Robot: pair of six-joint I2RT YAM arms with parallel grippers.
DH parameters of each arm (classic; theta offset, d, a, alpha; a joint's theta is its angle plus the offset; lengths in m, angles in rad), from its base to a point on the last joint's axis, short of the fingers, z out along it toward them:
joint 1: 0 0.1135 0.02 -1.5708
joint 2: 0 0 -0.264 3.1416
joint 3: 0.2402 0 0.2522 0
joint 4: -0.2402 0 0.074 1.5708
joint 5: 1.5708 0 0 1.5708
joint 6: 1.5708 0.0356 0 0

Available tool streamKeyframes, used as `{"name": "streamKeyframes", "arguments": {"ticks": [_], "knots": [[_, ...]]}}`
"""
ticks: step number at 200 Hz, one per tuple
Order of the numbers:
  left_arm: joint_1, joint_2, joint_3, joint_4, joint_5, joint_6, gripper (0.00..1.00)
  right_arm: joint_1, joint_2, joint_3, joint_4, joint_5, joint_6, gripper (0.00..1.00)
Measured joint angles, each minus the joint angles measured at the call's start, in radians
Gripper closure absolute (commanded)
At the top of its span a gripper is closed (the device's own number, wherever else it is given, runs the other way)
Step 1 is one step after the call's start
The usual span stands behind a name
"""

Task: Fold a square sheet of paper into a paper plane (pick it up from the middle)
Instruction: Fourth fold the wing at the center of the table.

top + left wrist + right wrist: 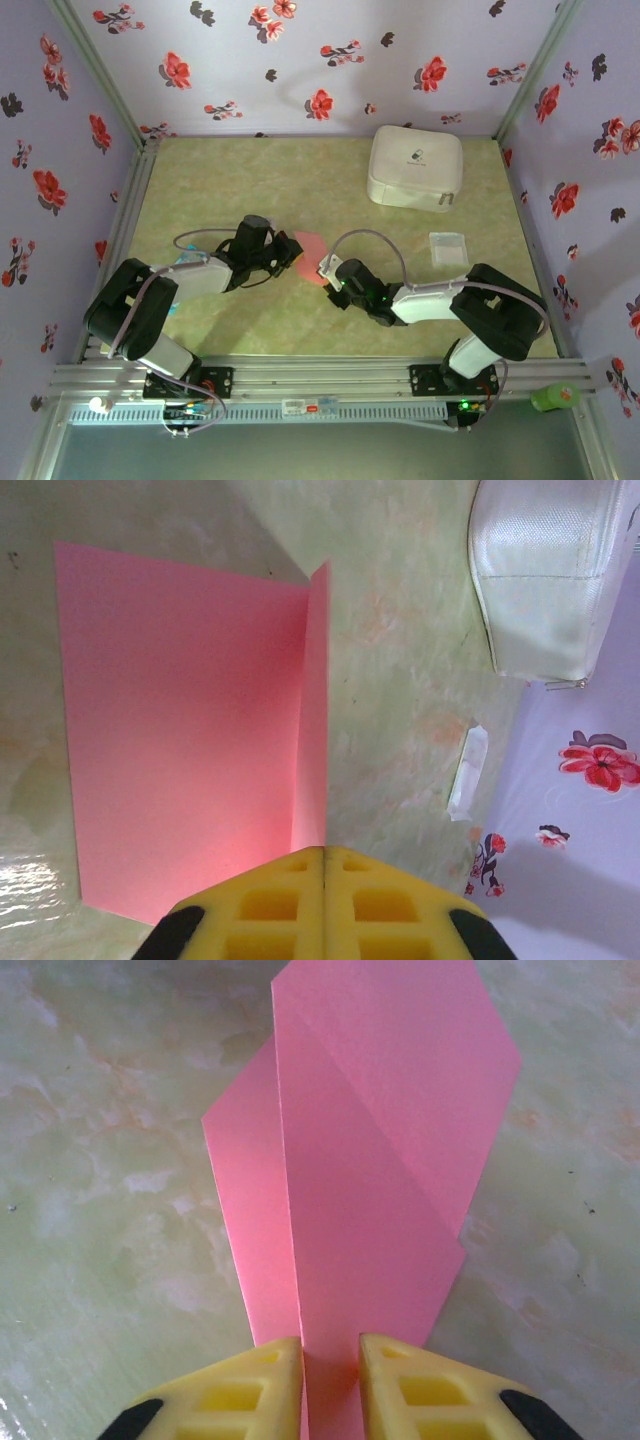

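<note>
At the bottom of the top view, both arms rise from the rail at the near edge and lean inward over the greenish desk point(300, 180). A green object point(555, 397) sits at the rail's lower right end.

In the middle of the frame the left pincer point(283, 252) and the right pincer point(325, 268) face each other, with the sheet of paper point(310, 250) between them. The salmon-red paper is partly folded and touches both.

In the left wrist view the yellow fingers point(270, 905) are pressed together at the bottom edge. A raised flap of the paper runs down into the seam between them, so this pincer is clamped on the sheet. The rest of the sheet is held up off the desk to the left of the flap.

In the right wrist view the two fingers point(250, 1390) stand a little apart at the bottom of the frame. The folded paper passes through the gap and stands up beyond it, towards the top centre. The gap looks wider than the thin paper, so this pincer is not pinching it.

Farther up on the right, a small clear packet point(448, 247) lies flat, well apart from the paper. Beyond it, in the upper right, sits a white rounded-square case point(415, 165). Lilac walls with red flowers point(300, 60) close off the back and sides.
</note>
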Motion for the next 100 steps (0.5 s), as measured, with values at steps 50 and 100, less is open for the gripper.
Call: {"name": "streamKeyframes", "arguments": {"ticks": [50,100], "knots": [[0.0,0.0,0.0,-0.016,-0.001,0.0,0.97,0.0,0.0,0.0,0.013,0.004,0.011,0.9],[0.0,0.0,0.002,-0.032,-0.009,0.015,0.64,0.0,0.0,-0.006,0.036,0.007,0.022,0.92]]}}
